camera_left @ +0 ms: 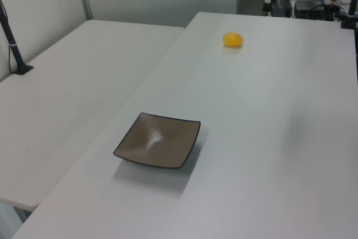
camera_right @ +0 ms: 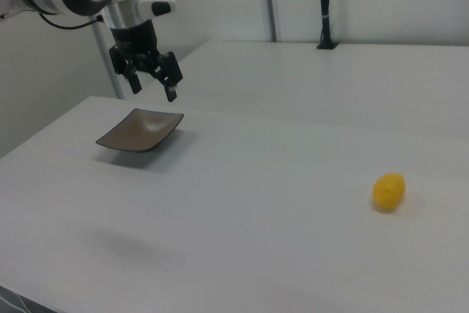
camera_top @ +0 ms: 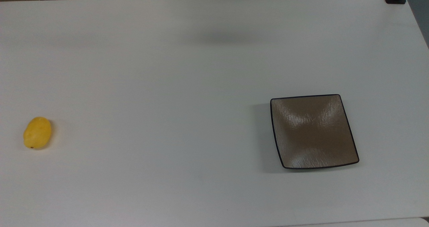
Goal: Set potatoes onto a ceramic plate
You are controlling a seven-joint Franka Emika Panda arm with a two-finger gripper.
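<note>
Yellow potato (camera_top: 37, 133) lies well apart from ceramic plate (camera_top: 313, 131).

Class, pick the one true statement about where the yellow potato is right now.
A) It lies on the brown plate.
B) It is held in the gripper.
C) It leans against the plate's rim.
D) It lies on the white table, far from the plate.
D: the potato lies on the bare white table, well apart from the empty square plate, and the open gripper holds nothing.

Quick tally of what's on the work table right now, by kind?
Potatoes: 1, the yellow potato, lying on the table.
Plates: 1, the brown square ceramic plate, nothing on it.
Total: 2.
</note>
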